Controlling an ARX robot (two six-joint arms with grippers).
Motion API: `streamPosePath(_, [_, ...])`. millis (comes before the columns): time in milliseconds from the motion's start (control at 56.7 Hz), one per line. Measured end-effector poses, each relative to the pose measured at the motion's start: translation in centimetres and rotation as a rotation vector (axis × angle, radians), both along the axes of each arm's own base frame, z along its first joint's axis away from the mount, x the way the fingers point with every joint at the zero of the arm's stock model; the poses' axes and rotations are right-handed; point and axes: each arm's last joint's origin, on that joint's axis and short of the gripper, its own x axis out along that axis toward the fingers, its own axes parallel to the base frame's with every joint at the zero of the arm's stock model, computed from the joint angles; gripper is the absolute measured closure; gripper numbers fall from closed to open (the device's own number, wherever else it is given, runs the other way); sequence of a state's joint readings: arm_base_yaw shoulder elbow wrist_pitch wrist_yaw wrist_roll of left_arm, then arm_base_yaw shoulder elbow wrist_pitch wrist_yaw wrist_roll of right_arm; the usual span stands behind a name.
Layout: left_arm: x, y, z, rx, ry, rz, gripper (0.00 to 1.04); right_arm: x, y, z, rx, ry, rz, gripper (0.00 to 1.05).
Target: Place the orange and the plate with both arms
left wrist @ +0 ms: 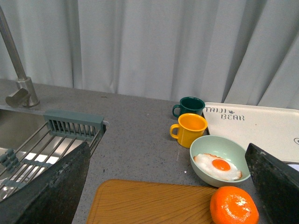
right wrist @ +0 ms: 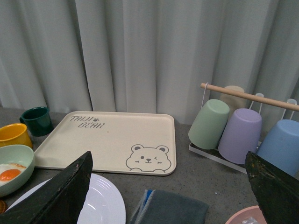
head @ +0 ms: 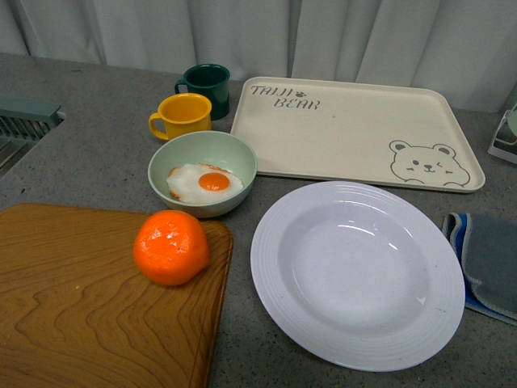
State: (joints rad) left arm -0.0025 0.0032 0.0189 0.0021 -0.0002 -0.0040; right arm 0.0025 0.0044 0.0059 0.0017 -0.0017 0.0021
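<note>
Wooden board [head: 89,299] sits closest, front left on the table [head: 97,97]. orange [head: 171,246] rests on its far right corner, upright, just beside the green bowl [head: 242,166], which holds a fried egg [head: 204,183]. plate [head: 271,259] lies flat on the table right of the board, apart from the orange, just in front of the cream bear tray [head: 355,129]; can't tell if plate and tray rims touch. Yellow mug [head: 184,115] is behind the bowl, dark green mug [head: 206,81] behind that, both left of the tray. Folded grey-blue cloth [head: 489,259] lies right of the plate. Sink rack [head: 28,121] is at far left.

left pincer [left wrist: 167,144]: fingers [left wrist: 46,186] spread wide, gripping nothing, raised above the board, orange low between them on the wrist cam. right pincer [right wrist: 168,154]: also wide, nothing gripped, raised right of the plate and facing the tray. Green cup [right wrist: 209,123], purple cup [right wrist: 239,135] and blue cup [right wrist: 281,147] hang on a rack right of the tray
</note>
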Motion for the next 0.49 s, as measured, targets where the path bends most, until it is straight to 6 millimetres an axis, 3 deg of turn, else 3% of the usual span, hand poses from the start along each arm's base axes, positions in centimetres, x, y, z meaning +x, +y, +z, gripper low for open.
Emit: streamPosePath(494, [0.0, 0.0, 0.0, 0.0, 0.0, 0.0, 0.07, 0.0, 0.0, -0.01, 0.0, 0.0, 0.0, 0.09])
